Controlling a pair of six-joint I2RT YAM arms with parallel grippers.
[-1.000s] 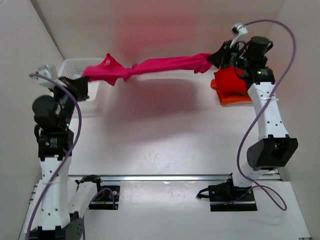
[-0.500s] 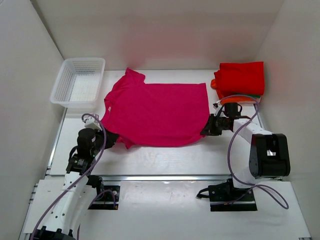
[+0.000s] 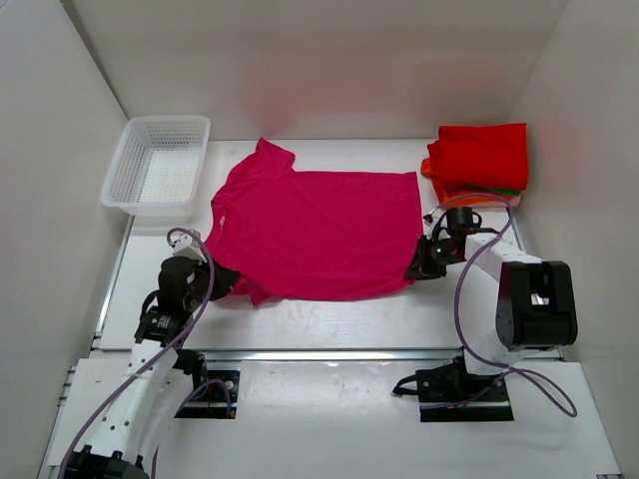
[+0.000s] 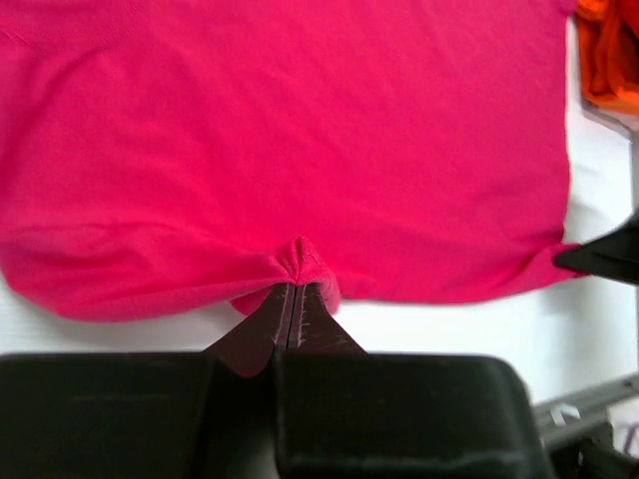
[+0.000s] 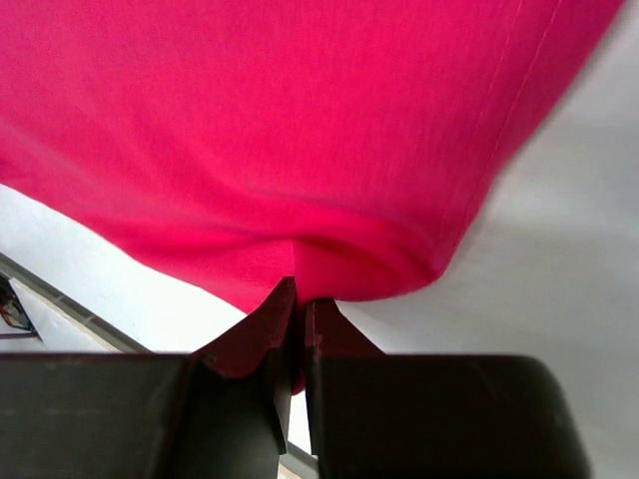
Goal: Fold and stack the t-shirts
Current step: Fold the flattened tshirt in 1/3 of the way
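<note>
The magenta-pink soft cloth short-sleeved t-shirt (image 3: 315,232) lies spread flat across the middle of the white table (image 3: 329,319), collar toward the left edge and hem toward the right, apparently laid out ready for folding. The left gripper (image 4: 290,299) is clenched on its bunched near sleeve and the right gripper (image 5: 300,294) on its near hem corner, which seems to keep the near side stretched and smooth. The folded bright red t-shirt (image 3: 484,155) lies over an orange t-shirt (image 4: 611,55) in the far right corner, likely the stack it will join, with the white plastic mesh basket (image 3: 158,165) at the far left corner.
</note>
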